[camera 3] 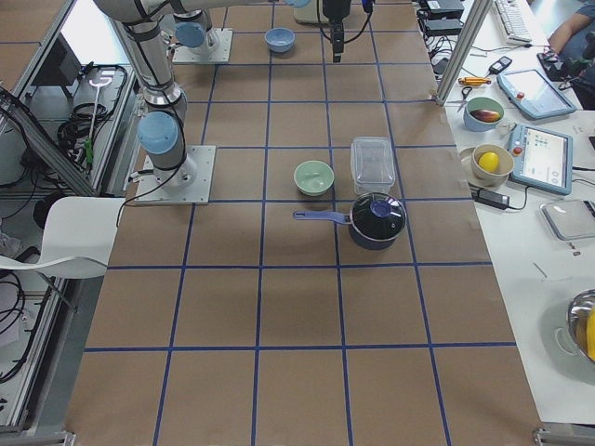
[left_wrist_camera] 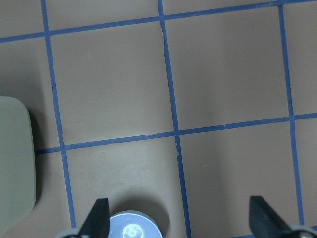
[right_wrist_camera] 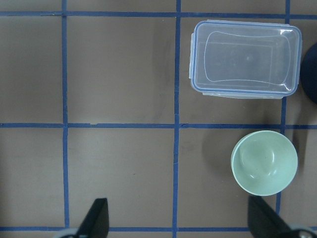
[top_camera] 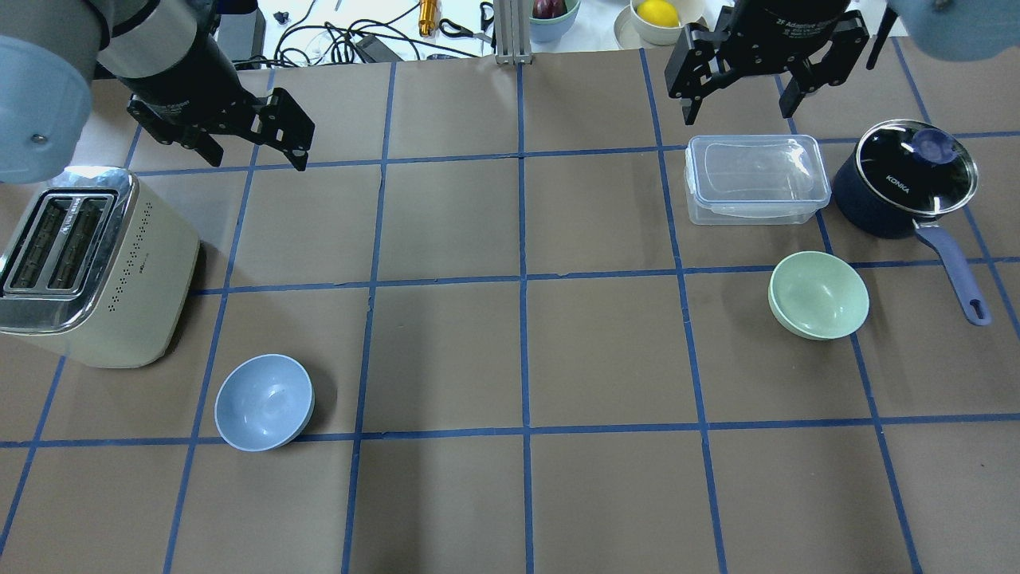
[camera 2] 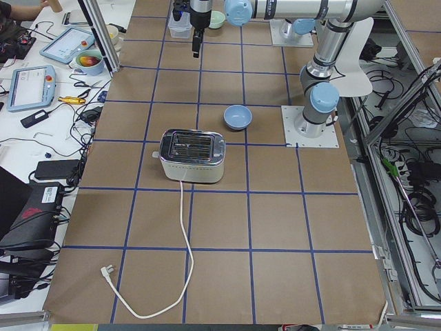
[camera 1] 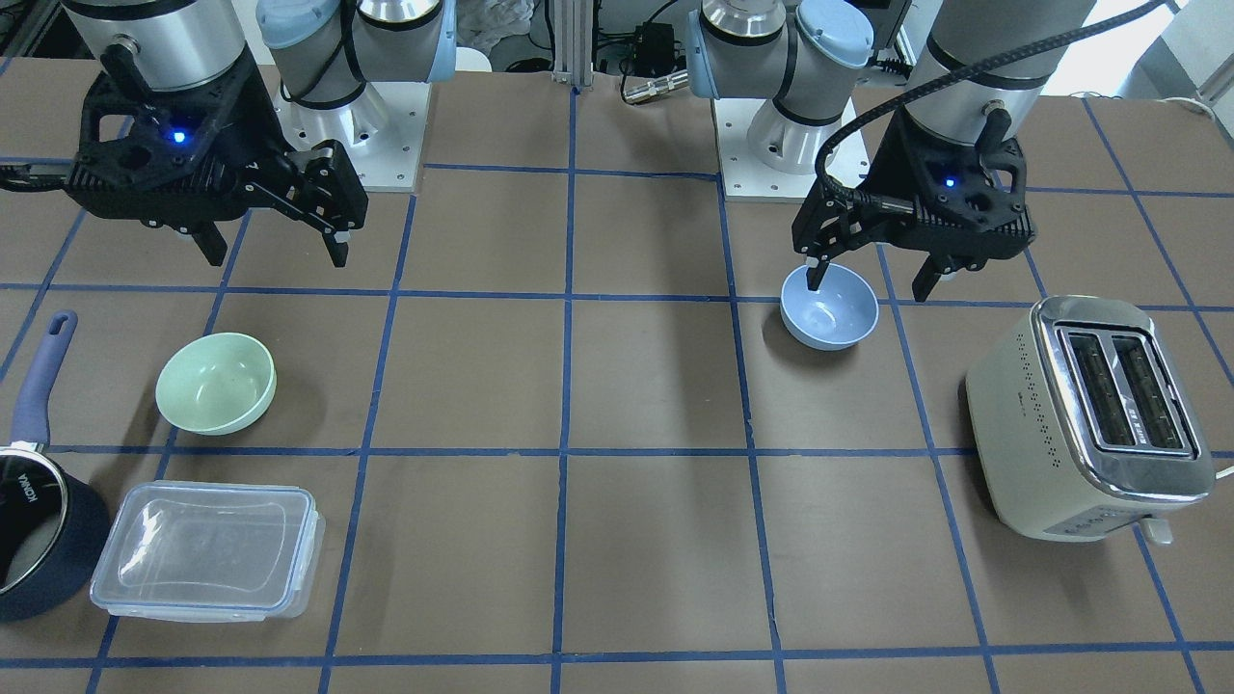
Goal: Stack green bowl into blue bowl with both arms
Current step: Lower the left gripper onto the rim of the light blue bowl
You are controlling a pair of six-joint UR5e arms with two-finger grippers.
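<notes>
The green bowl (camera 1: 217,383) sits upright on the table; it also shows in the overhead view (top_camera: 818,295) and the right wrist view (right_wrist_camera: 264,162). The blue bowl (camera 1: 829,306) sits upright near the toaster, also in the overhead view (top_camera: 264,402), and its edge shows in the left wrist view (left_wrist_camera: 133,228). My left gripper (camera 1: 872,275) (top_camera: 255,157) (left_wrist_camera: 181,220) is open and empty, held high above the table near the blue bowl. My right gripper (camera 1: 275,251) (top_camera: 737,104) (right_wrist_camera: 178,218) is open and empty, held high, away from the green bowl.
A cream toaster (camera 1: 1089,414) (top_camera: 80,263) stands beside the blue bowl. A clear lidded container (camera 1: 207,549) (top_camera: 755,177) and a dark navy saucepan (camera 1: 39,520) (top_camera: 908,179) lie close to the green bowl. Brown table with blue tape grid lies between the bowls.
</notes>
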